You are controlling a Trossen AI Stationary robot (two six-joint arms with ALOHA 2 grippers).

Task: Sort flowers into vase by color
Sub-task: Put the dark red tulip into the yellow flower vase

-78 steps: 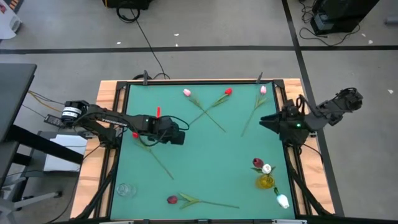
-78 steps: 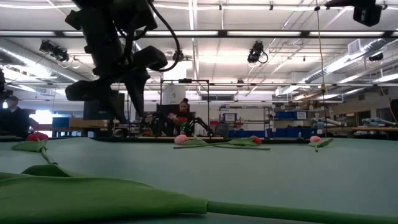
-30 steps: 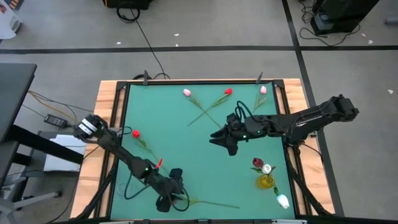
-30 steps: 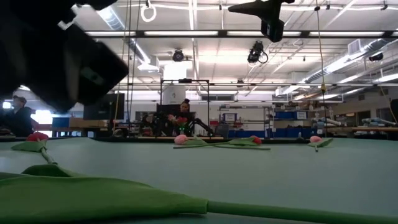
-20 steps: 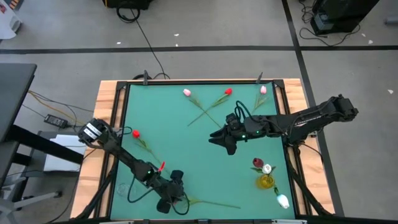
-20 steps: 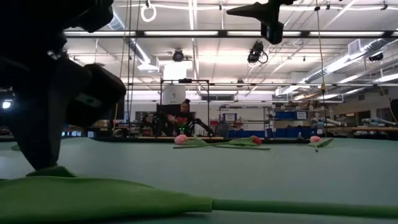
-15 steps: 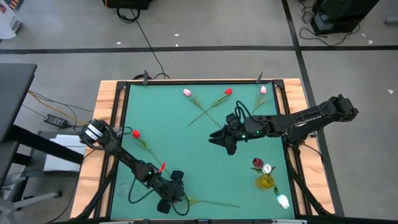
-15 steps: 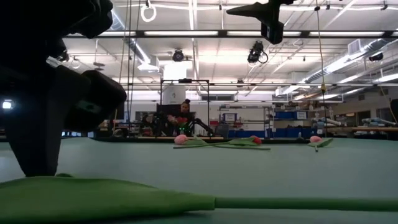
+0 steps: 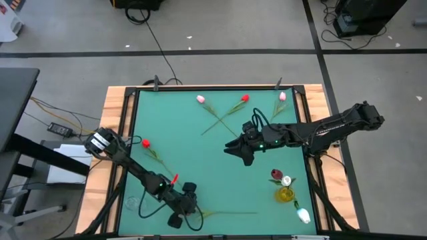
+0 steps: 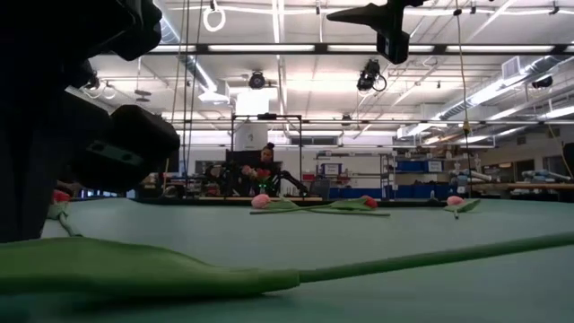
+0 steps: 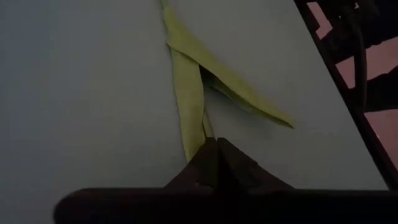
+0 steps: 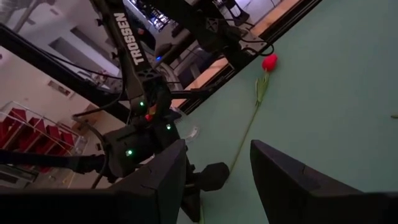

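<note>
Left gripper sits at the near edge of the table, jaws pinched shut on a tulip's stem by the leaf tips; its stem runs right along the mat. Right gripper hangs mid-table, jaws apart, holding nothing. Other tulips: red at left, pink, red and pink along the far edge, two heads in the vase near right, white beside it.
</note>
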